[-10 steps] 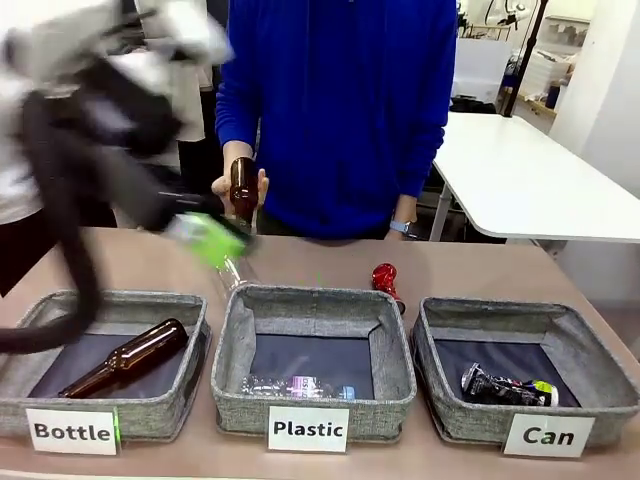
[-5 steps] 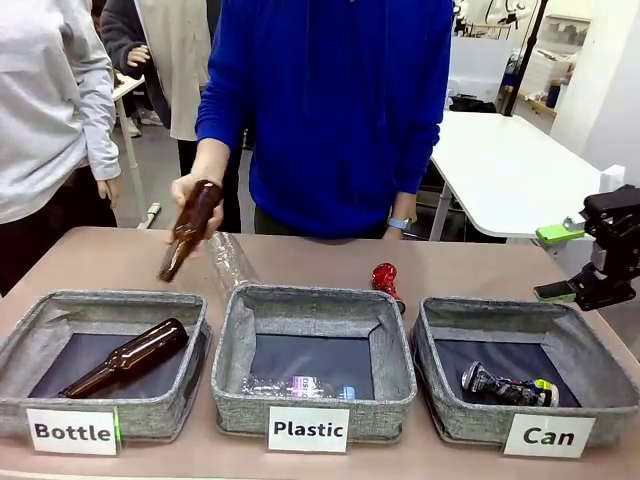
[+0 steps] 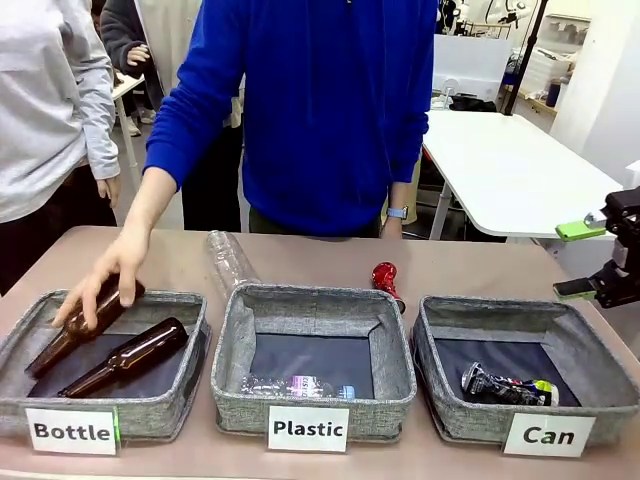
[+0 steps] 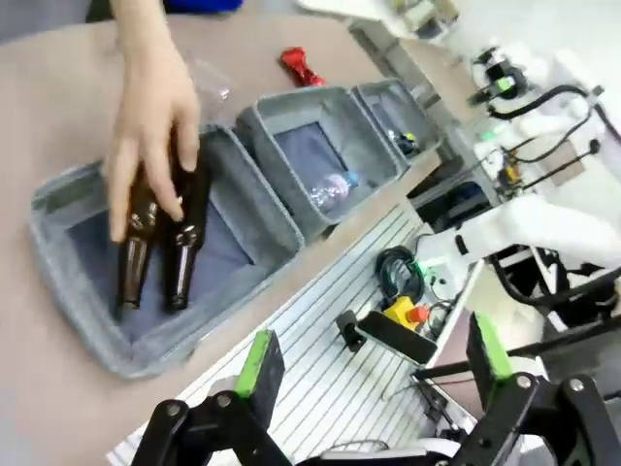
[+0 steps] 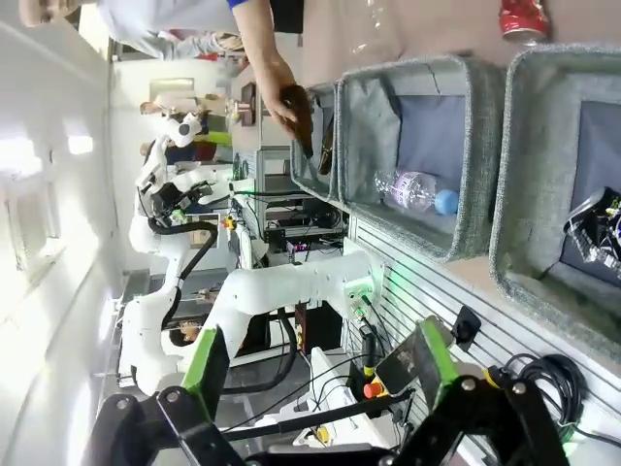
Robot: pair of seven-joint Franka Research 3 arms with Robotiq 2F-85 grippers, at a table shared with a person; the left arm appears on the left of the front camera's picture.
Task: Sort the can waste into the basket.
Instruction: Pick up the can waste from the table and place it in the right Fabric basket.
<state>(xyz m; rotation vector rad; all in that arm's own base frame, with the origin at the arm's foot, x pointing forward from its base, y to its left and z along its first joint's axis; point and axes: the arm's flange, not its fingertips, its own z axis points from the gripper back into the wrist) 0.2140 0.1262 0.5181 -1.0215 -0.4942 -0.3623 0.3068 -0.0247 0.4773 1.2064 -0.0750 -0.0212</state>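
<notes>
A: Can waste, two pieces noted. A dark can [image 3: 505,388] is lain flat on the lining of the Can basket [image 3: 500,309]; judged as sorted. A red can [image 3: 385,281] is left on the table [image 3: 480,275], close behind the gap between the Plastic basket [image 3: 315,297] and the Can basket; contact with either cannot be told.

B: Grippers?

A: The right gripper [image 3: 582,260] is held above the table's right edge, near the Can basket's far corner, jaws spread wide, nothing between the pads. It is likely staged there because the red can lies nearest that arm. The left gripper [image 4: 374,354] is held high over the robot's side, jaws wide, nothing held.

B: Why is the left kept clear?

A: A person's hand [image 3: 105,285] is laid on a brown bottle [image 3: 85,320] propped aslant on the rim of the Bottle basket [image 3: 205,330]; room is presumably being given. A clear plastic bottle [image 3: 230,262] is lain on the table behind, outside this task.

B: Remaining?

A: One can to be taken and dropped; roughly half done, by judgement.
</notes>
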